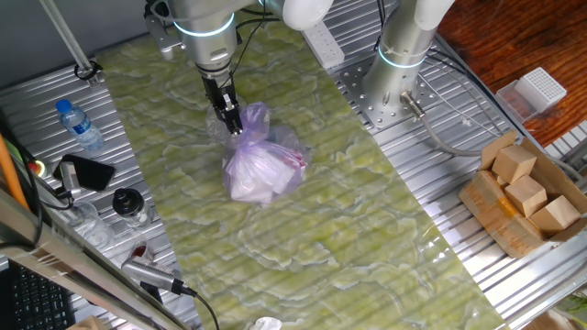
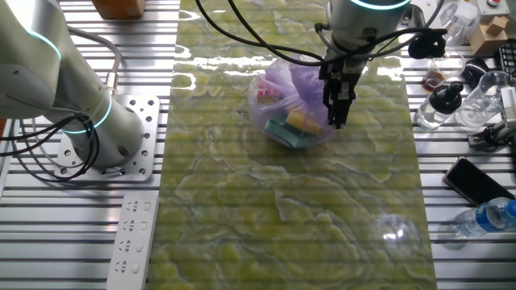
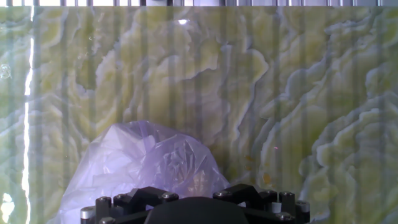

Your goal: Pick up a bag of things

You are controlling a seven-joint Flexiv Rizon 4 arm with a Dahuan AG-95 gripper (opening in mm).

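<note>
The bag of things [image 1: 261, 163] is a pale lilac translucent plastic bag on the green marbled mat in the middle of the table. In the other fixed view [image 2: 290, 105] pink, yellow and teal items show through it. My gripper [image 1: 230, 124] points straight down at the bag's crinkled top on its far-left side, with the fingers wide open and not pinching the plastic. In the other fixed view the gripper [image 2: 336, 117] overlaps the bag's right side. The hand view shows the bag [image 3: 149, 165] just under the hand; the fingertips are hidden. The bag's bottom touches the mat.
A brown cardboard box of wooden blocks [image 1: 525, 194] sits at the right. A water bottle [image 1: 78, 126], a phone [image 1: 87, 170] and small jars [image 1: 128, 205] lie at the left. A second arm's base [image 1: 399, 78] and a power strip [image 2: 132, 240] stand beside the mat.
</note>
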